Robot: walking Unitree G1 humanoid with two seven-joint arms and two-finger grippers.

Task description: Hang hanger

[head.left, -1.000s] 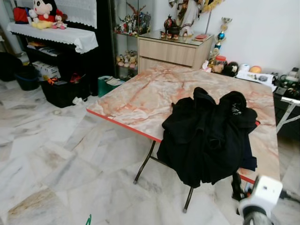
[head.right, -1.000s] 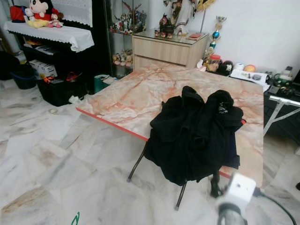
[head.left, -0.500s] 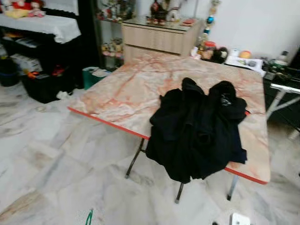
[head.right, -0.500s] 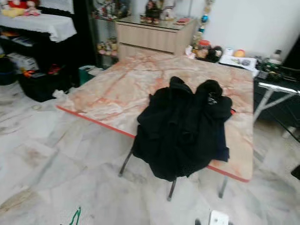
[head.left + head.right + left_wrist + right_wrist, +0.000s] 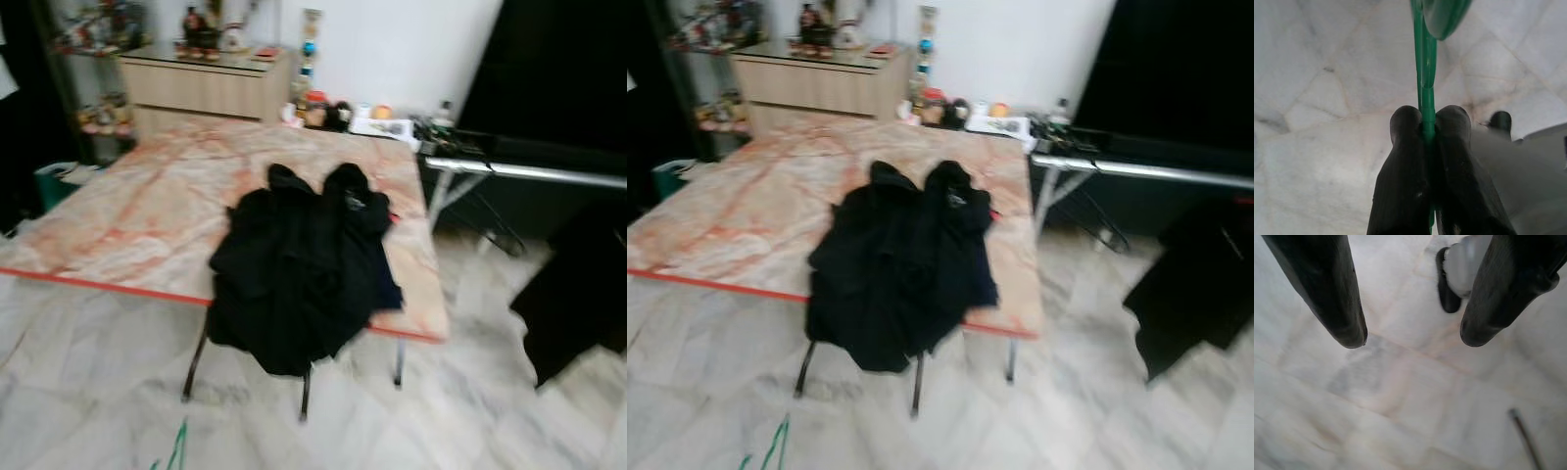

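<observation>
Green plastic is what my left tool (image 5: 1428,122) holds: one thin green plastic hanger (image 5: 1426,73), pinched tight between both black fingers (image 5: 1405,161), its bar running up past the fingertips to a broader green curve above them, with the pale marbled floor tiles (image 5: 1327,98) behind. In the eye views a sliver of that same hanger shows low down near the floor on my left side. My right tool (image 5: 1413,335) hangs over the same pale floor with its two fingers spread wide and nothing between them; a small white-and-black piece sits near one fingertip, though I cannot tell what it is. Ahead of me stands one folding desk with a pink-and-cream marbled top and a red edge (image 5: 147,196), on dark metal legs. One black jacket (image 5: 294,264) lies bunched on the near right part of it, draped over the front edge and hanging down toward the floor. Beyond the desk is one light wooden cabinet (image 5: 201,86) against the white wall, with small ornaments on its top, too blurred to count. To the right a silver metal rail (image 5: 519,168) runs sideways, and one dark garment (image 5: 578,284) hangs below its far end. The eye views are blurred.
</observation>
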